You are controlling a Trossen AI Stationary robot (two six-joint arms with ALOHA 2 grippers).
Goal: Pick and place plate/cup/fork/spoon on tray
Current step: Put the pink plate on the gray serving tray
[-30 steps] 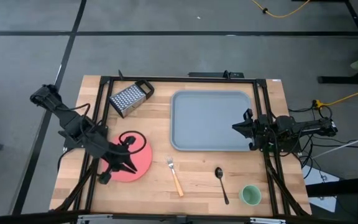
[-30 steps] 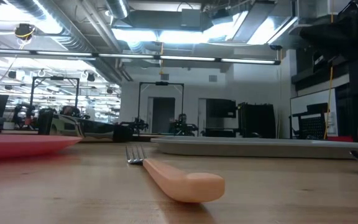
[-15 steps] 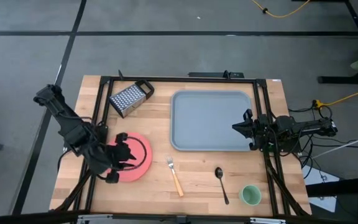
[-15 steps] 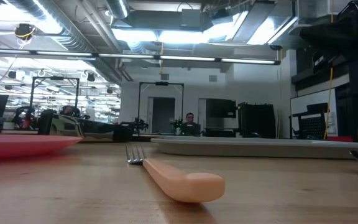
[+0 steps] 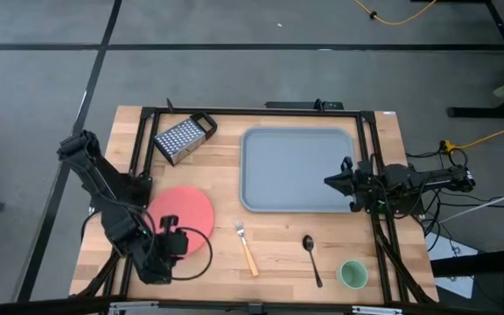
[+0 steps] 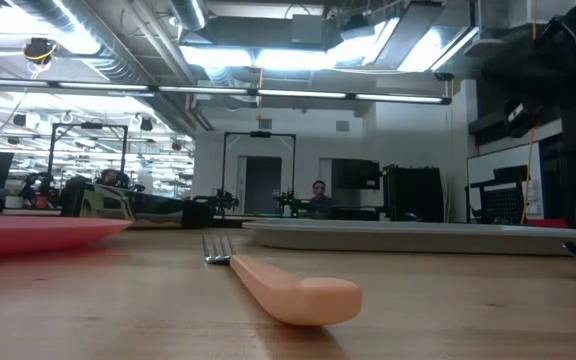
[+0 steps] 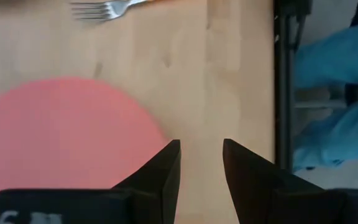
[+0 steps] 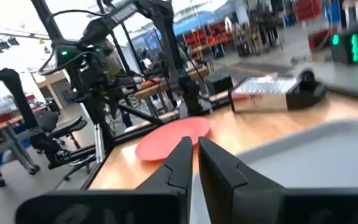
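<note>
My left gripper [image 5: 180, 245] hangs with jaws slightly apart and empty at the plate's [image 5: 183, 210] six o'clock edge; I should slide one finger under the rim. At three o'clock lie the fork [image 5: 246, 246], spoon [image 5: 311, 255] and cup [image 5: 353, 275]. The tray [image 5: 296, 169] sits bare at one o'clock, the grater [image 5: 182, 137] at twelve clear of the path, and my right gripper [image 5: 332, 179], jaws nearly closed, waits over the tray's right rim.

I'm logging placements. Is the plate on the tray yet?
No. The plate lies on the bare table, left of the empty tray.
</note>
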